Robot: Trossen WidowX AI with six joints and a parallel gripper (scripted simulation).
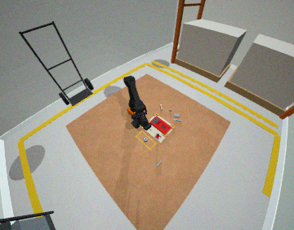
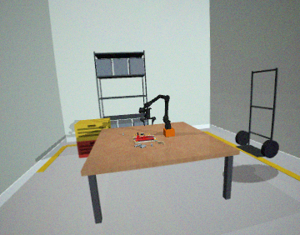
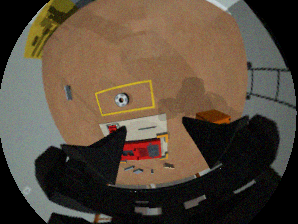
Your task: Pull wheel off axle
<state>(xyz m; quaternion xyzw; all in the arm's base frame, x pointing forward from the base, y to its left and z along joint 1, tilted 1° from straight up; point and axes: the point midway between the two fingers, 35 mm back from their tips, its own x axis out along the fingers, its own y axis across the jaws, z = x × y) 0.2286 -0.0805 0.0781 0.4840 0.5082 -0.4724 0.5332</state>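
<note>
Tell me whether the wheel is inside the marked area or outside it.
Inside. The wheel lies within the yellow outline on the table, and the open gripper is clear of it.

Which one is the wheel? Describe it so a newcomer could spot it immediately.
On the brown wooden table, find the red tray beside the black arm. Next to it is a yellow-outlined rectangle; the small grey round wheel lies alone inside it, the only object within that outline.

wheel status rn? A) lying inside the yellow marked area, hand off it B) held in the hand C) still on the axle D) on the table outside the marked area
A: the wheel lies inside the yellow outline, and the hand is open and apart from it.
</note>
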